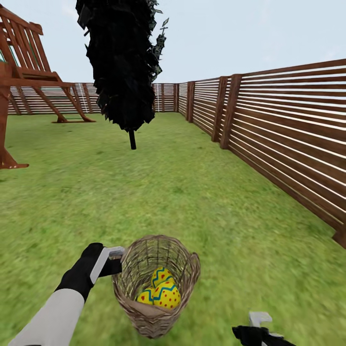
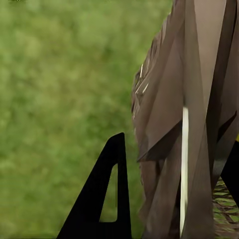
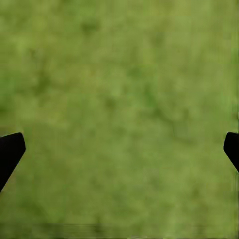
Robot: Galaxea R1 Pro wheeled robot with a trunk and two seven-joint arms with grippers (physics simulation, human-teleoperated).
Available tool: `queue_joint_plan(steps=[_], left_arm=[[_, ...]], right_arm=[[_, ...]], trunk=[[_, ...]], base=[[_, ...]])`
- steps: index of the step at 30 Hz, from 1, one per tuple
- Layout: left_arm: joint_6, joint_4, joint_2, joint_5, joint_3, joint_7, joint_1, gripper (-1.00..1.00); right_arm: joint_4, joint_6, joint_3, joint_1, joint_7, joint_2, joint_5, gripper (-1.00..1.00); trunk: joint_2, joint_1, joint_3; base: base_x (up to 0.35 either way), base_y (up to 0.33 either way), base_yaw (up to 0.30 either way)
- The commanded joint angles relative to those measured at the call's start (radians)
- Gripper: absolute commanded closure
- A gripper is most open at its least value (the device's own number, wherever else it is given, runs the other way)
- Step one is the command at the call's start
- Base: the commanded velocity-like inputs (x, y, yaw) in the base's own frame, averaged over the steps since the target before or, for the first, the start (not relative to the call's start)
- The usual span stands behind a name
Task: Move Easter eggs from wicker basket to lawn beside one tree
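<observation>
1. Easter eggs [image 1: 162, 290] lie together in the bottom of the wicker basket [image 1: 156, 283], near the robot at the lower middle of the head view. Two yellow eggs with blue zigzags and red dots show plainly, and a third seems to peek out at their left, though the weave makes the count unsure. None lies on the grass, so by my reading the emptying has not begun.

2. Left hand [image 1: 111, 262] is at the basket's left rim. In the left wrist view the brown wall [image 2: 169, 124] stands between its two dark fingers [image 2: 107, 194], one outside and one toward the inside, so it looks clenched on the rim. The basket may be carried whole, but whether its base touches the ground I cannot tell.

3. Right hand [image 1: 259, 323] sits at the near right, apart from the basket. In its own wrist view the fingertips [image 3: 10, 152] stand wide apart over bare grass, released and holding nothing.

4. Lawn [image 1: 192, 192] stretches away bare beyond the basket, with a slatted fence [image 1: 288, 134] along the right.

5. Farther off stands a dark columnar tree [image 1: 125, 62] on a thin stem, and at the far left a wooden play frame [image 1: 29, 72]. No thick pale trunk is in sight, so choosing a tree, reaching it and setting down all three eggs remain.
</observation>
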Motion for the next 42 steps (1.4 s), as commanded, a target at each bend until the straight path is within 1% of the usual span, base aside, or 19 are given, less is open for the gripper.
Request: queue_joint_plan(steps=[1, 2, 3, 5, 15, 42], left_arm=[[0.002, -0.001, -0.001, 0.017, 0.0, 0.008, 0.0, 1.0], [0.002, -0.002, -0.001, 0.017, -0.001, 0.009, 0.0, 1.0], [0.003, -0.002, -0.001, 0.017, -0.001, 0.01, 0.0, 1.0], [0.004, -0.002, 0.0, 0.017, -0.002, 0.01, 0.0, 1.0], [0.004, -0.001, 0.003, 0.017, -0.002, 0.01, 0.0, 1.0], [0.004, 0.0, 0.004, 0.019, -0.001, 0.01, 0.0, 1.0]], right_arm=[[0.018, -0.018, -0.01, 0.045, 0.003, 0.001, 0.022, -1.0], [0.025, -0.029, -0.01, 0.105, 0.002, 0.003, 0.03, -1.0], [0.025, -0.029, -0.01, 0.151, 0.002, 0.002, 0.035, -1.0], [0.028, -0.025, -0.009, 0.172, 0.002, 0.006, 0.043, -1.0], [0.035, -0.023, -0.01, 0.193, 0.005, 0.007, 0.046, -1.0], [0.043, -0.024, -0.01, 0.193, 0.004, 0.007, 0.046, -1.0]], trunk=[[0.007, -0.004, 0.003], [0.014, -0.008, 0.006], [0.021, -0.012, 0.009], [0.035, -0.019, 0.015], [0.105, -0.058, 0.046], [0.294, -0.161, 0.13]], base=[[0.0, 0.0, 0.0], [0.0, 0.0, 0.006], [0.0, 0.0, 0.214], [0.0, 0.0, 0.275], [0.0, 0.0, 0.292], [0.0, 0.0, 0.293]])
